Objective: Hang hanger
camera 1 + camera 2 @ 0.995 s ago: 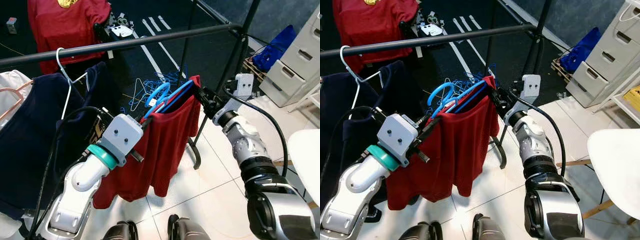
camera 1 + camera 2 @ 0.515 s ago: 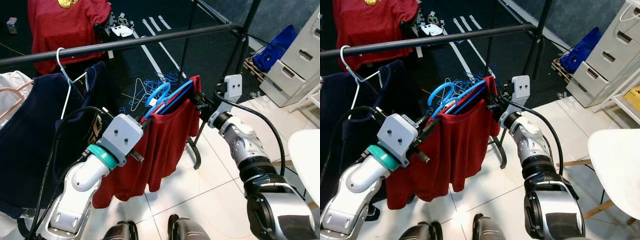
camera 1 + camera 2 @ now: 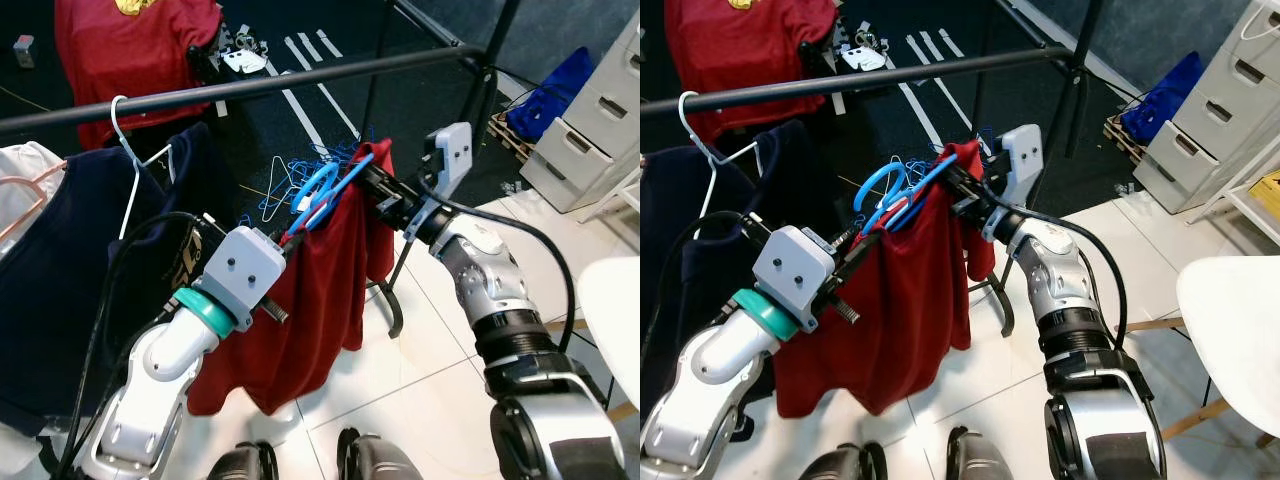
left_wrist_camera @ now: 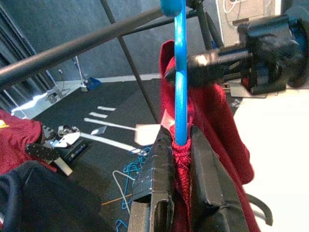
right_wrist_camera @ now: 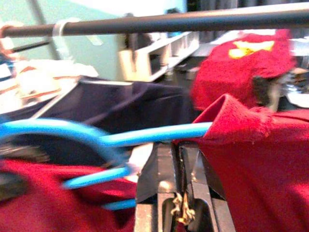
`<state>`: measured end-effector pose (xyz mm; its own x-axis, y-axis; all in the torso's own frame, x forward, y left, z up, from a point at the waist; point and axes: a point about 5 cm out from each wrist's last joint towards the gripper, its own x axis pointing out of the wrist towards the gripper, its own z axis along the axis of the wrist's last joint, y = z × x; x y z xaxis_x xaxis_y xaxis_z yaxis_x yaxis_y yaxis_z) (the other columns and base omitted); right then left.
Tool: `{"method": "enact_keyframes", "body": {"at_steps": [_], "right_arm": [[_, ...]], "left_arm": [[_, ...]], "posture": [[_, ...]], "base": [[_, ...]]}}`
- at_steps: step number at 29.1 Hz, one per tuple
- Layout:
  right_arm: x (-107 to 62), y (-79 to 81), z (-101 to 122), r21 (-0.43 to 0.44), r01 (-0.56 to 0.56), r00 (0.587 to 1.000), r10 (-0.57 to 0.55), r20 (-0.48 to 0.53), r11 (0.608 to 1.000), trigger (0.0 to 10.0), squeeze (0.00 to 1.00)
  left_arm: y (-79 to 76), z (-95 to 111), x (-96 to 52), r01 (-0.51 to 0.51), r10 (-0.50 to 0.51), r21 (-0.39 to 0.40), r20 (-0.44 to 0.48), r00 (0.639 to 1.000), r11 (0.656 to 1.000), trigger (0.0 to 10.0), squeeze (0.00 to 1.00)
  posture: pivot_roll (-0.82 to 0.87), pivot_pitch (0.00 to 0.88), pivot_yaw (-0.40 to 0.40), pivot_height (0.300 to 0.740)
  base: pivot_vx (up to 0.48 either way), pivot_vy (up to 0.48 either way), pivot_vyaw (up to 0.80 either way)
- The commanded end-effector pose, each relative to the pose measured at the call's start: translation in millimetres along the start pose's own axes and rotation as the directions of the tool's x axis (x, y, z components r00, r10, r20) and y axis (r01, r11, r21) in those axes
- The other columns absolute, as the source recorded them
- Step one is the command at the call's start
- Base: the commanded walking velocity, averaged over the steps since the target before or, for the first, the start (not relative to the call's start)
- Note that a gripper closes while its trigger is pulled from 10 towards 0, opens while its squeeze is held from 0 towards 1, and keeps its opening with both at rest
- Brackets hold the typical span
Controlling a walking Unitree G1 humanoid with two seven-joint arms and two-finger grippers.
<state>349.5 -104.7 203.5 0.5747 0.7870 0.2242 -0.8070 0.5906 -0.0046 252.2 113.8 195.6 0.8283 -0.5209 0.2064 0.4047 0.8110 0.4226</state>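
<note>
A blue hanger [image 3: 322, 192] carrying a red shirt [image 3: 310, 300] is held below a black rail [image 3: 250, 86]. The left pincer [image 4: 176, 145] is closed on the hanger and cloth at one end; the right pincer [image 5: 179, 154] grips the shirt's other shoulder. A navy shirt [image 3: 70, 260] hangs nearby.

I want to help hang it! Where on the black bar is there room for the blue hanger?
The rail is bare from the white hanger holding the navy shirt to the right corner post. Left of that hook it is crowded with clothes.
</note>
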Motion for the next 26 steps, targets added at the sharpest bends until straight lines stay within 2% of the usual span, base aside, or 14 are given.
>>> {"method": "enact_keyframes", "body": {"at_steps": [1, 3, 6, 10, 13, 14, 15, 17, 19, 20, 22, 23, 25, 26], "right_arm": [[2.5, 16.1, 2.2, -0.004, -0.102, 0.995, 0.102, -0.002, 0.995, 0.0, 0.00], [-3.3, 28.5, -3.5, -0.006, -0.164, 0.986, 0.164, -0.042, 0.986, 0.0, 0.00], [-12.1, 38.4, -11.9, 0.004, -0.203, 0.976, 0.203, -0.084, 0.979, 0.0, 0.00], [-20.1, 44.4, -19.5, 0.019, -0.217, 0.969, 0.218, -0.117, 0.976, 0.0, 0.00], [-42.4, 60.1, -38.2, 0.055, -0.240, 0.945, 0.246, -0.215, 0.969, 0.0, 0.00], [-42.4, 60.1, -38.2, 0.055, -0.240, 0.945, 0.246, -0.215, 0.969, 0.0, 0.00], [-54.2, 66.3, -46.8, 0.070, -0.238, 0.928, 0.248, -0.278, 0.969, 0.0, 0.00], [-58.8, 65.6, -49.9, 0.065, -0.229, 0.923, 0.238, -0.303, 0.971, 0.0, 0.00], [-68.8, 53.8, -53.9, 0.030, -0.152, 0.924, 0.153, -0.350, 0.988, 0.0, 0.00], [-73.0, 45.6, -53.9, 0.005, -0.095, 0.926, 0.091, -0.367, 0.995, 2.0, 0.00], [-75.6, 40.5, -53.6, -0.012, -0.059, 0.925, 0.050, -0.376, 0.998, 2.0, 0.00], [-78.1, 33.3, -49.7, -0.045, -0.016, 0.931, -0.002, -0.365, 0.999, 10.0, 0.00], [-78.1, 33.3, -49.7, -0.045, -0.016, 0.931, -0.002, -0.365, 0.999, 10.0, 0.00], [-79.6, 23.3, -41.3, -0.084, 0.050, 0.943, -0.075, -0.324, 0.995, 10.0, 0.00]], "left_arm": [[-3.7, 2.1, 1.3, 0.021, -0.021, 0.004, 0.010, 1.000, 1.000, 10.0, 0.00], [-2.6, 1.4, 2.1, 0.017, -0.017, 0.008, 0.007, 1.000, 1.000, 10.0, 0.00], [-1.3, 1.0, 2.8, 0.013, -0.013, 0.012, 0.005, 1.000, 1.000, 10.0, 0.00], [-0.3, 0.9, 3.0, 0.010, -0.010, 0.013, 0.004, 1.000, 1.000, 10.0, 0.00], [0.7, 0.7, 3.6, 0.005, -0.005, 0.013, 0.003, 1.000, 1.000, 10.0, 0.00], [0.7, 0.7, 3.6, 0.005, -0.005, 0.013, 0.003, 1.000, 1.000, 10.0, 0.00], [0.5, 1.0, 4.1, 0.005, -0.005, 0.012, 0.005, 1.000, 1.000, 10.0, 0.00], [0.5, 1.1, 4.1, 0.006, -0.006, 0.012, 0.006, 1.000, 1.000, 10.0, 0.00], [1.2, 1.0, 3.7, 0.007, -0.007, 0.013, 0.006, 1.000, 1.000, 10.0, 0.00], [1.6, 0.6, 3.2, 0.009, -0.009, 0.014, 0.004, 1.000, 1.000, 10.0, 0.00], [1.8, 0.4, 2.8, 0.010, -0.010, 0.015, 0.003, 1.000, 1.000, 10.0, 0.00], [2.1, -0.1, 2.1, 0.013, -0.013, 0.017, 0.001, 1.000, 1.000, 10.0, 0.00], [2.1, -0.1, 2.1, 0.013, -0.013, 0.017, 0.001, 1.000, 1.000, 10.0, 0.00], [2.7, -0.8, 1.2, 0.018, -0.018, 0.021, -0.002, 1.000, 1.000, 10.0, 0.00]], "posture": [[-0.05, 0.065, 0.023, 0.740], [-0.06, 0.067, 0.021, 0.740], [-0.06, 0.070, 0.019, 0.740], [-0.06, 0.072, 0.019, 0.740], [-0.07, 0.077, 0.019, 0.740], [-0.07, 0.077, 0.019, 0.740], [-0.07, 0.078, 0.019, 0.740], [-0.07, 0.078, 0.020, 0.740], [-0.08, 0.078, 0.021, 0.740], [-0.08, 0.078, 0.021, 0.740], [-0.08, 0.078, 0.021, 0.740], [-0.08, 0.078, 0.022, 0.740], [-0.08, 0.078, 0.022, 0.740], [-0.08, 0.078, 0.024, 0.740]], "base": [[0.000, 0.000, 0.00], [0.000, 0.000, 0.00], [0.000, 0.000, 0.00], [0.000, 0.000, 0.00], [0.000, 0.000, 0.00], [0.000, 0.000, 0.00], [0.000, 0.000, 0.00], [0.000, 0.000, 0.00], [0.000, 0.000, 0.00], [0.000, 0.000, 0.00], [0.000, 0.000, 0.00], [0.000, 0.000, 0.00], [0.000, 0.000, 0.00], [0.000, 0.000, 0.00]]}}
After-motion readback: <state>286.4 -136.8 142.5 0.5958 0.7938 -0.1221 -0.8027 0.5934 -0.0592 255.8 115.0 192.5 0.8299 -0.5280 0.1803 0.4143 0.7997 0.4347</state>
